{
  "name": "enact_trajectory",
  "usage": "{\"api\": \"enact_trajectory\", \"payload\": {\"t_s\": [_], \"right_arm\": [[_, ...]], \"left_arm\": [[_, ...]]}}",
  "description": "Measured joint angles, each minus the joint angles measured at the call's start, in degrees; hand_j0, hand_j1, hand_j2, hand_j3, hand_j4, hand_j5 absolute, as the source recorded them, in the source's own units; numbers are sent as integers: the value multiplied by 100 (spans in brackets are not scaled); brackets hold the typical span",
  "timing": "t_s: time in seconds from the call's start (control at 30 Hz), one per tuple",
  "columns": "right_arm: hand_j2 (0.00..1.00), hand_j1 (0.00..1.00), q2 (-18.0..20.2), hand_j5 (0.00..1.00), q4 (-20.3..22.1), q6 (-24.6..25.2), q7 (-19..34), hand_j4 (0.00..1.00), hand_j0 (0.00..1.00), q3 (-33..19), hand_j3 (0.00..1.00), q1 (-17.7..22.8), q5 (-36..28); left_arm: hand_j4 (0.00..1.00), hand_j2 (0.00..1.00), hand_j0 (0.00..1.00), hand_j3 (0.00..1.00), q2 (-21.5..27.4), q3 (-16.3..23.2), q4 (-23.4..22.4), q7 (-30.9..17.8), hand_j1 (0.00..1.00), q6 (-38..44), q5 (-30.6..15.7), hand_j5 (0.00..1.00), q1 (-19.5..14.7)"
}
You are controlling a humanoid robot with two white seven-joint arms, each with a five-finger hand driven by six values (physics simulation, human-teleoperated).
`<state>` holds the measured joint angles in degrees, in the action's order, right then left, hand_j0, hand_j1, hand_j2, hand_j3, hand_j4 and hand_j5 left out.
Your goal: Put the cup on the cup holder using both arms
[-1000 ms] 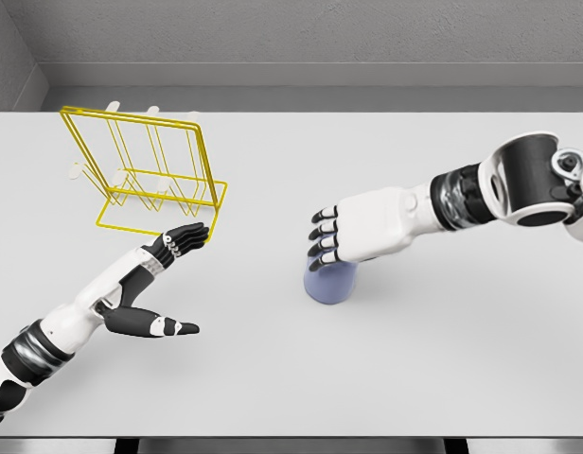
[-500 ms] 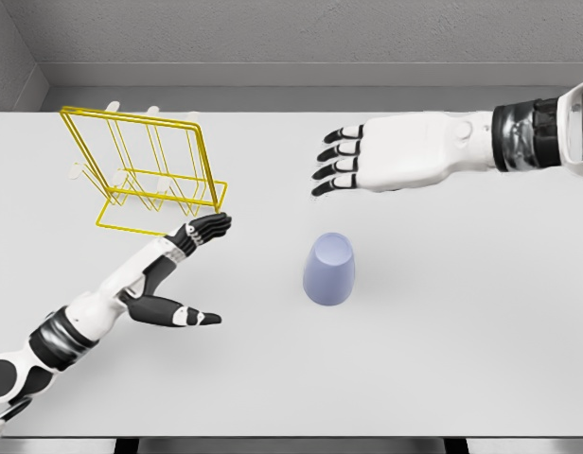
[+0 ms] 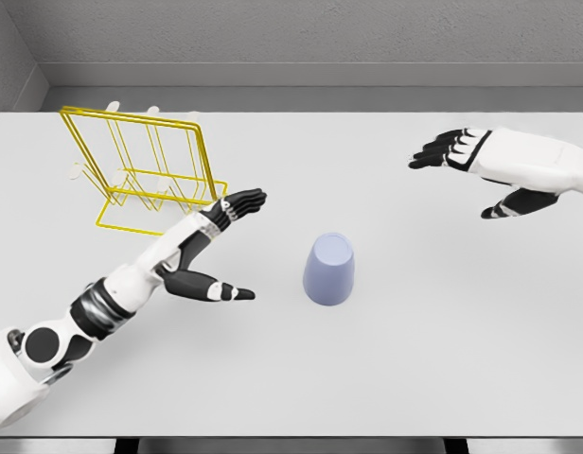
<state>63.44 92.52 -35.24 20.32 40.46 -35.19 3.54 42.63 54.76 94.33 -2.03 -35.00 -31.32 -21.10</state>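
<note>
A pale blue cup (image 3: pixel 328 270) stands upside down on the white table (image 3: pixel 415 359), near the middle. The yellow wire cup holder (image 3: pixel 145 170) stands at the back left. My left hand (image 3: pixel 237 244) is open, fingers stretched toward the cup, thumb spread below, about a hand's width left of the cup and just in front of the holder's right corner. My right hand (image 3: pixel 467 170) is open too, raised at the far right, well away from the cup.
A grey wall runs along the table's back edge. Small white pegs (image 3: pixel 112 107) show behind the holder's top.
The right hand left the cup, rose and pulled back to the far right. The left hand advanced rightward toward the cup. The cup stayed in place.
</note>
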Motion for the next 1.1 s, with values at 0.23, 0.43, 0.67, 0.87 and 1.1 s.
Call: {"api": "enact_trajectory", "payload": {"t_s": [0.23,0.43,0.67,0.87,1.1], "right_arm": [[100,100,-67,100,-61,13,-23,100,100,-1498,100,531,-622],[100,100,-282,100,-46,13,-39,100,100,-1651,100,786,-1140],[100,100,-672,100,127,8,-6,100,100,-2029,100,1339,-1163],[100,100,-814,100,242,12,8,100,100,-2611,100,1497,-1185],[100,100,-1009,100,269,13,16,100,100,-2879,100,1902,-1161]], "left_arm": [[100,100,100,100,-200,145,-139,1,100,349,-284,100,-324],[100,100,100,100,-389,307,-154,-6,100,659,-748,100,-474],[100,100,100,100,-682,508,-324,-9,100,870,-956,100,-677],[100,100,100,100,-882,581,-510,-9,100,1016,-994,100,-720],[100,100,100,100,-1026,647,-702,-13,100,1108,-1064,100,-800]]}}
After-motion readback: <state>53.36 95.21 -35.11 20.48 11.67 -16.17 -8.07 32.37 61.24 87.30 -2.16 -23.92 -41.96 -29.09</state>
